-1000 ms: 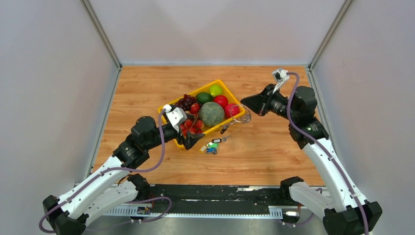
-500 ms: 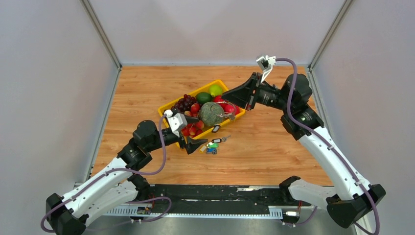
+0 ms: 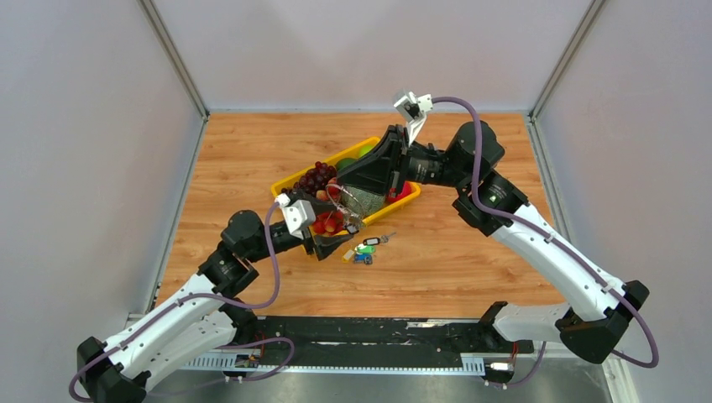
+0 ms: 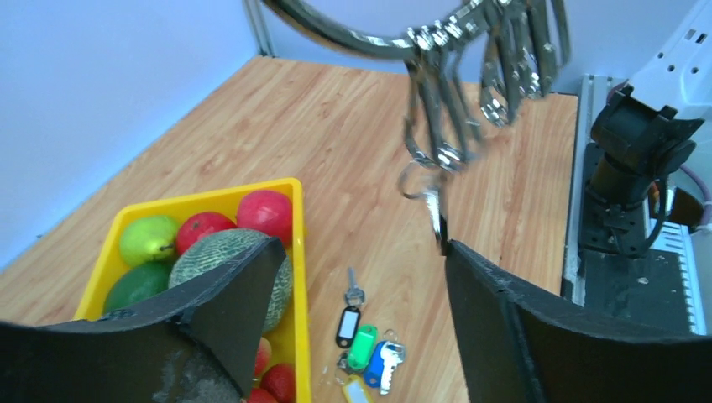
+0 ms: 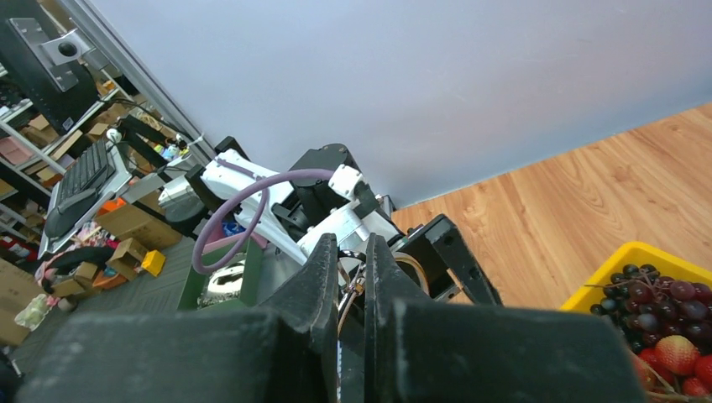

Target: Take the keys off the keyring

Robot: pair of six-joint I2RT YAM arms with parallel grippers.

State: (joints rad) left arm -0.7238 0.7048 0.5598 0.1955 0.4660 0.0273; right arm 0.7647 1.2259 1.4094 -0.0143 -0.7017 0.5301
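Note:
My right gripper [image 3: 342, 190] reaches left over the yellow tray [image 3: 388, 154] and is shut on the thin silvery keyring [image 3: 339, 201]; the ring shows between its fingers in the right wrist view [image 5: 349, 284]. Several bare silver keys [image 4: 453, 109] hang from the keyring [image 4: 353, 35], high in the left wrist view. My left gripper [image 3: 334, 238] is open and empty just below the ring, and the hanging keys reach down near its right finger [image 4: 495, 319]. Loose keys with black, green, blue and yellow heads [image 4: 369, 340] lie on the table [image 3: 364, 248] beside the tray.
The tray holds a melon [image 4: 222, 252], apples [image 4: 264, 214], a pear, grapes [image 3: 316, 177] and strawberries. Grey walls close off the left, back and right of the wooden table [image 3: 470, 260]. A black rail runs along the near edge.
My right arm has swung left across the tray, carrying the keyring from the tray's right end to above the left gripper. The left gripper has stayed open near the tray's front corner.

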